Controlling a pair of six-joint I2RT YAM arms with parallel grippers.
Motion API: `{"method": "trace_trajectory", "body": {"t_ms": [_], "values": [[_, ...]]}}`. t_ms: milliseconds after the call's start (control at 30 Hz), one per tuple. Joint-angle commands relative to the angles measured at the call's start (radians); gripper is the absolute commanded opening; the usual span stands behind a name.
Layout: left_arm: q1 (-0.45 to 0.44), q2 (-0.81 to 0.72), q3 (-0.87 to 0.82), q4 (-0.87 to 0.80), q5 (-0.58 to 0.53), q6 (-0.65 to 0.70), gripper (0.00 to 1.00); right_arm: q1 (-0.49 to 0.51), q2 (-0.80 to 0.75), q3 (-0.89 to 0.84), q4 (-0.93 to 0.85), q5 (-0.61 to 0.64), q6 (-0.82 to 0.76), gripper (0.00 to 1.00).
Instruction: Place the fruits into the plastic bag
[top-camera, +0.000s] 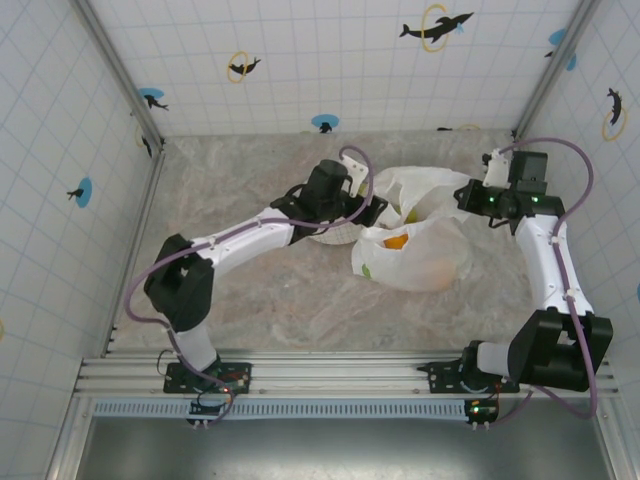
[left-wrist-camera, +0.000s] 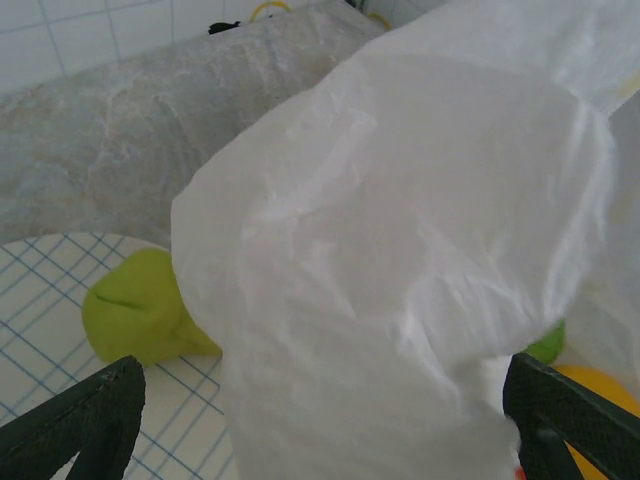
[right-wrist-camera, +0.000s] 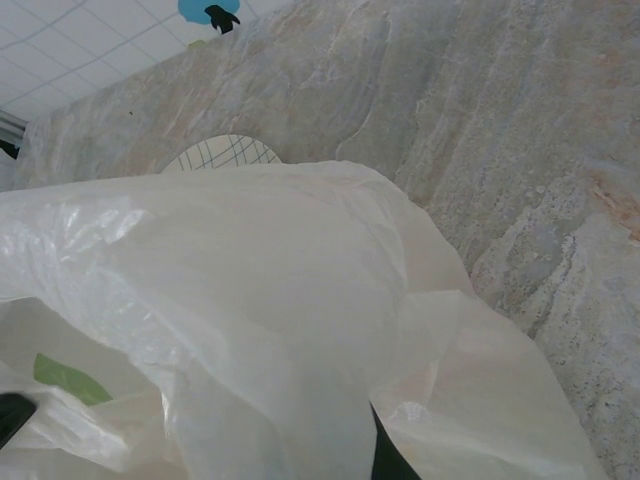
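The marbled table is seen with the bag lying crumpled right of its middle, between the two grippers. The bag's mouth is turned toward the left arm, and its far right edge is drawn up to the right gripper, which is closed on the film. In the right wrist view the bag is bunched close against the camera, and its green mark is seen low on the left.

The plate, white with a dark grid, is partly covered by the left arm and lies just beside the bag. The left gripper is held at the bag's mouth with its jaws spread wide. In its wrist view the fingers stand at the two lower corners, with bag film hanging between them.

A green fruit rests on the plate, touching the bag. An orange fruit is seen inside the bag, and a paler one shows through the film.
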Motion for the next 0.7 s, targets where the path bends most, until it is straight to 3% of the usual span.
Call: {"method": "trace_trajectory", "body": {"t_ms": [0, 267, 333, 467, 667], "values": [[-0.002, 0.066, 0.077, -0.043, -0.064, 0.044, 0.92, 0.003, -0.008, -0.012, 0.012, -0.012, -0.03, 0.0], [0.003, 0.168, 0.193, 0.005, -0.284, -0.023, 0.88, -0.003, -0.021, -0.03, -0.004, -0.016, -0.067, 0.0], [0.007, 0.19, 0.231, -0.022, -0.295, -0.022, 0.88, -0.005, -0.025, -0.028, -0.006, -0.01, -0.07, 0.0], [0.009, 0.162, 0.221, -0.015, -0.178, 0.003, 0.91, -0.013, -0.031, -0.027, -0.003, -0.005, -0.07, 0.0], [0.029, 0.021, 0.068, 0.116, 0.056, -0.025, 0.96, -0.016, -0.015, -0.025, -0.002, -0.011, -0.064, 0.0]]}}
